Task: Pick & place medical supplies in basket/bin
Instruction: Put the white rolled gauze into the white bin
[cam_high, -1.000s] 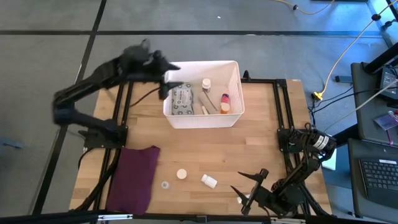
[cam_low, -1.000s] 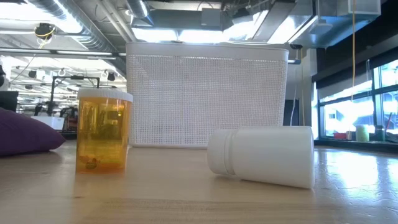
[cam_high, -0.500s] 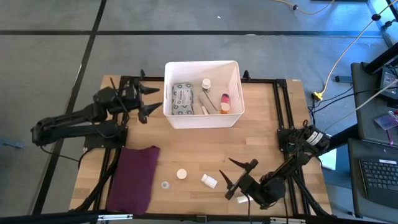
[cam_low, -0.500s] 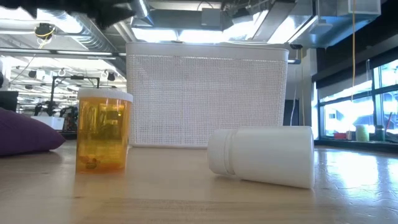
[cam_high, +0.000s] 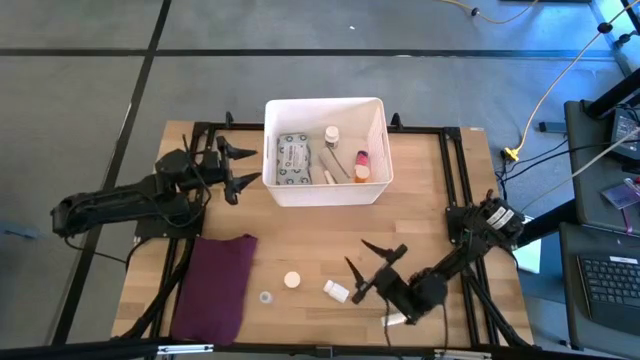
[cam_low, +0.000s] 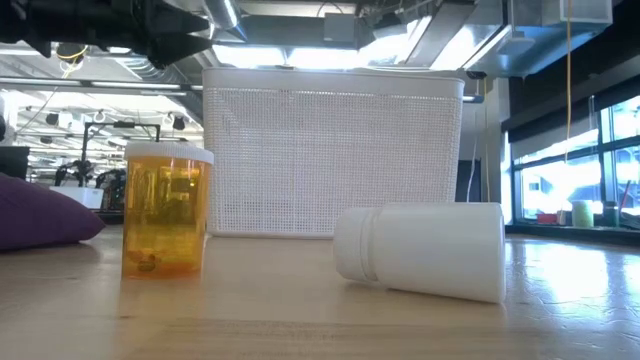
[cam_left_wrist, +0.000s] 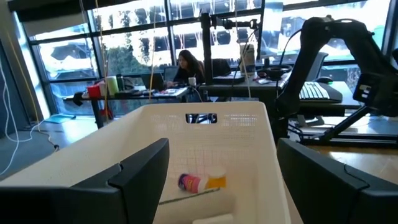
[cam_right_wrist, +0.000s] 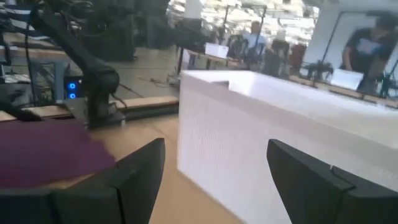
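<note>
Left gripper (cam_high: 238, 170) back beside bin (cam_high: 325, 195) at nine o'clock — open, empty. Right gripper (cam_high: 366, 268) now nearer white bottle (cam_high: 337, 291), five o'clock of bin — open, empty. Probably next pick.

Two dark jointed arms (cam_high: 110, 205), each with two pointed black jaws.

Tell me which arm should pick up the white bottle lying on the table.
The right. Its open gripper hangs just beside the white bottle at the near edge. The left gripper, also open and empty, sits far off beside the white bin.
</note>
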